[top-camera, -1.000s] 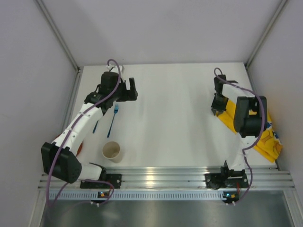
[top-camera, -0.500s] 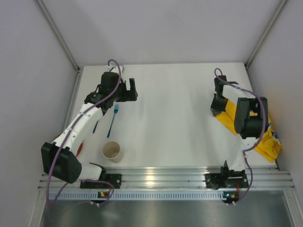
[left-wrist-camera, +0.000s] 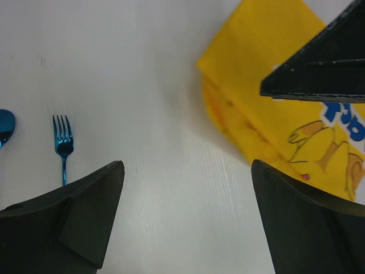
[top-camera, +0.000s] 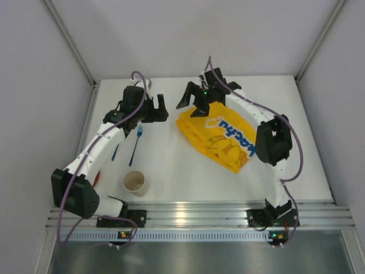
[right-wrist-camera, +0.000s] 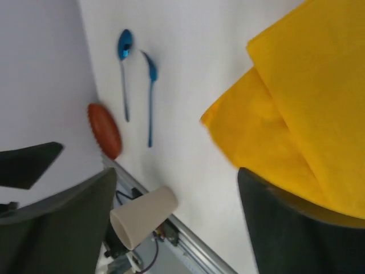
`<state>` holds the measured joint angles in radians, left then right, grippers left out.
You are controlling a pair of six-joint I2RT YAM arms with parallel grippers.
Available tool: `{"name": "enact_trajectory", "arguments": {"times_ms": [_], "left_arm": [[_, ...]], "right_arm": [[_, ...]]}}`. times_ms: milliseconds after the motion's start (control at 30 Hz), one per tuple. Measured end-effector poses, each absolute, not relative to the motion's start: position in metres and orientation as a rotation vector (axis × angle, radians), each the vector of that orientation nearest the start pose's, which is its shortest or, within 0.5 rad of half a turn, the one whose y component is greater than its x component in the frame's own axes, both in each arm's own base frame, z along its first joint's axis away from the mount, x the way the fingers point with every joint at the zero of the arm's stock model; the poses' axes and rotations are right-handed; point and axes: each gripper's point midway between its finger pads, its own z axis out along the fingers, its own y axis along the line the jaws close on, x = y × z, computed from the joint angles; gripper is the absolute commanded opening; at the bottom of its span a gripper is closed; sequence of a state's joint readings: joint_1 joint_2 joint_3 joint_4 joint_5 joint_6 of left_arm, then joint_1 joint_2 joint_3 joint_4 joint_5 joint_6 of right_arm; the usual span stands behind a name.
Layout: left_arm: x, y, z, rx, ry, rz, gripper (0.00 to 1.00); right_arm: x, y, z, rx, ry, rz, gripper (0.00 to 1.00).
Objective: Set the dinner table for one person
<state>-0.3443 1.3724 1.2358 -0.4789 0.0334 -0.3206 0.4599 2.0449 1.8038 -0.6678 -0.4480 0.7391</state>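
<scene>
Hovering far-left: left gripper, fingers apart, empty, near blue fork | dinner table under both arms, centre now carries yellow mat, moved in from right edge | right gripper spread open at mat's far corner | mat not yet settled; adjusting it next.

Bright, even light with faint soft shadows, glare on the aluminium rail of the dinner table, and a softly blurred right wrist view.

One table, one yellow mat, one blue fork, one blue spoon, one paper cup, one orange oval item
</scene>
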Motion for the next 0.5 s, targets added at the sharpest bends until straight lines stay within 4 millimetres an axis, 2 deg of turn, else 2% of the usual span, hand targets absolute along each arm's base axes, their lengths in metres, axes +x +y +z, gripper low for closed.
{"name": "enact_trajectory", "arguments": {"times_ms": [33,100,200,300,500], "left_arm": [[0.371,-0.154,0.221,0.044,2.221,-0.415,0.98],[0.375,-0.158,0.219,0.036,2.232,-0.427,0.99],[0.379,-0.162,0.215,0.023,2.250,-0.442,0.98],[0.381,-0.167,0.205,0.001,2.283,-0.459,0.98],[0.377,-0.169,0.174,-0.062,2.393,-0.452,0.99]], "right_arm": [[0.414,0.345,0.171,0.120,2.611,1.149,1.00],[0.422,0.363,0.179,0.094,2.576,1.250,1.00],[0.428,0.354,0.176,0.148,2.587,1.288,1.00],[0.442,0.317,0.168,0.241,2.580,1.265,1.00],[0.458,0.191,0.131,0.512,2.599,1.042,1.00]]}}
